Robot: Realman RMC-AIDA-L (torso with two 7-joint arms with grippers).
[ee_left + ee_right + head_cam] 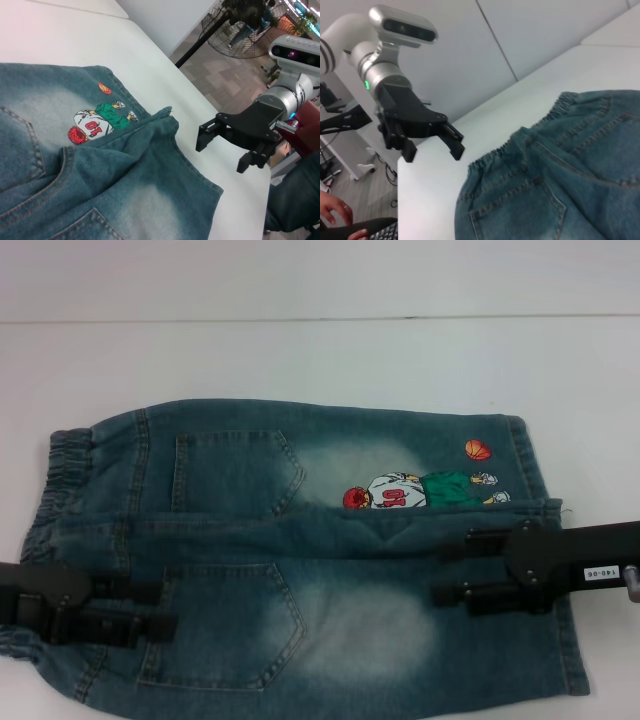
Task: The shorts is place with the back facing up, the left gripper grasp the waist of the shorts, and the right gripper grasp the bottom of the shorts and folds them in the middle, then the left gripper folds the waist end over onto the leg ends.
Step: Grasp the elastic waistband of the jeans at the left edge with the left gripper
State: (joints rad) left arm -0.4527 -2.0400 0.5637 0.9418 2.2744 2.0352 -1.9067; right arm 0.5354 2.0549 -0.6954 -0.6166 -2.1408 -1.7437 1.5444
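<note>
The blue denim shorts (pixel 350 635) lie flat on the white table, back pockets up. The elastic waist (pixel 55 475) is at the left and the leg ends (pixel 540 470) are at the right. A cartoon print (pixel 420 490) shows where the far leg meets the near one. My left gripper (pixel 168 608) hangs open over the near waist side, touching nothing; the right wrist view shows it (pixel 434 152) raised beside the waistband (pixel 520 150). My right gripper (pixel 440 570) hangs open over the near leg, and the left wrist view shows it (pixel 221 155) off the hem (pixel 200 175).
The white table (pixel 300 350) stretches beyond the shorts to a back wall. Its side edges drop to the floor close to each gripper. A standing fan (pixel 245 30) is off the right side and a person's hand (pixel 337 212) is off the left.
</note>
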